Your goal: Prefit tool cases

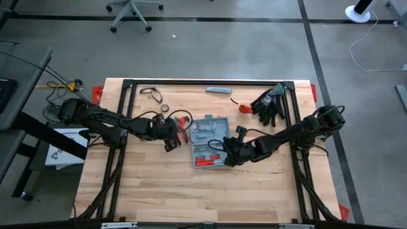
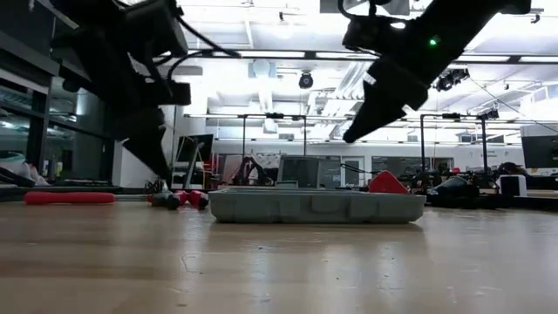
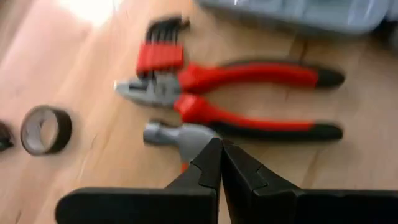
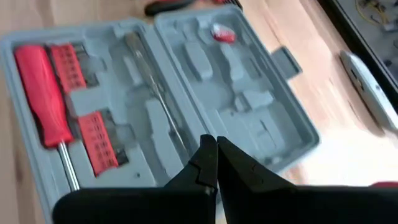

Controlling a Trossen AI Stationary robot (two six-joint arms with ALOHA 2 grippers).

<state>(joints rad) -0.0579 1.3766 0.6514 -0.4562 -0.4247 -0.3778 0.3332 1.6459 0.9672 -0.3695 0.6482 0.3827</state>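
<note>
left gripper (image 3: 221, 149): mine, pinched fully together with nothing in it, hovering low over the loose tools just off the case's left side.
loose tools: right ahead of my left fingertips sits a small hammer head (image 3: 177, 132); past that, red-handled pliers (image 3: 236, 99), then a red hex key set (image 3: 160, 53). A tape roll (image 3: 45, 129) sits off to one side.
tool case (image 1: 209, 141): lying wide open and flat between my two grippers, well ahead of the left one. A red screwdriver (image 4: 42, 93) and red bit strips are already slotted in; several slots look bare.
right gripper (image 4: 216, 149): also clamped together and empty, hanging directly over the open case.
step: looks like I'm lining up on the hammer or pliers, so still mid-fill.
next move: I reckon the left fingers have to spread first, then drop onto a handle.
</note>
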